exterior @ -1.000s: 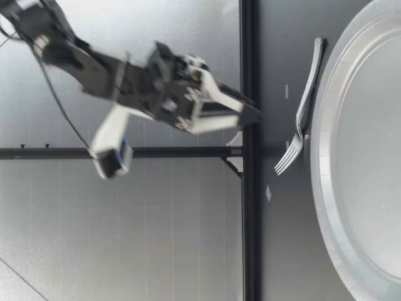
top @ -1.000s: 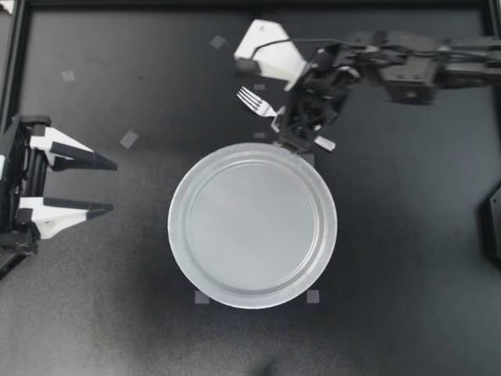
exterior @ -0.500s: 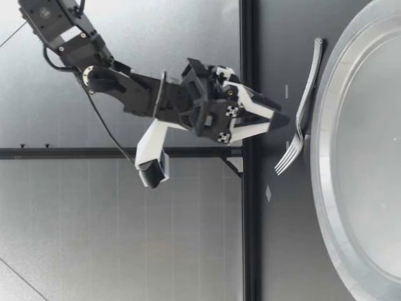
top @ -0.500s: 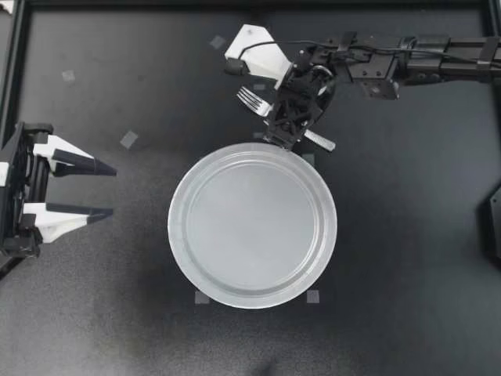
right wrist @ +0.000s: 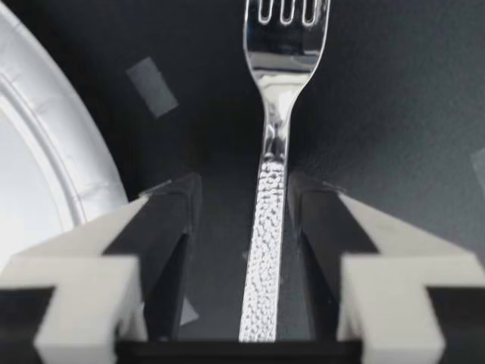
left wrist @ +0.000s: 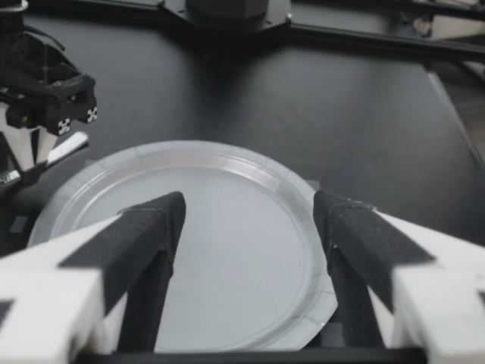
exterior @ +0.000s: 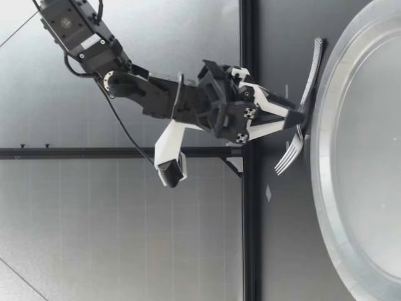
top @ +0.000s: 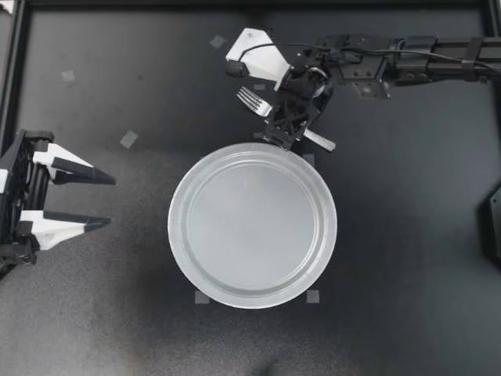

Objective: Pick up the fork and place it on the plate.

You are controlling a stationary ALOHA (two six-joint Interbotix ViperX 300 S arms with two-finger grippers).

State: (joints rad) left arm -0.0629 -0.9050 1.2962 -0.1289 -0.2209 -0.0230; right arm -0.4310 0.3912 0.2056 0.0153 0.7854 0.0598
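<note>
Our right gripper (top: 285, 135), upper centre of the top view, jaws narrowly apart astride the fork (top: 251, 100) handle, no contact. Fork lies on table (top: 407, 235) just above plate (top: 178, 227). Left gripper (top: 112, 201) spread wide, left edge.

My left gripper (top: 106, 202) has its two black-padded fingers (left wrist: 144, 235) standing wide apart, and nothing is held between them. Ahead of it and lower, seen through the gap, the round pale plate (left wrist: 197, 148) lies on the dark table (left wrist: 364, 114). Farther ahead and off to one side, at the plate's far rim, my right gripper (top: 285, 142) points down to the table.
</note>
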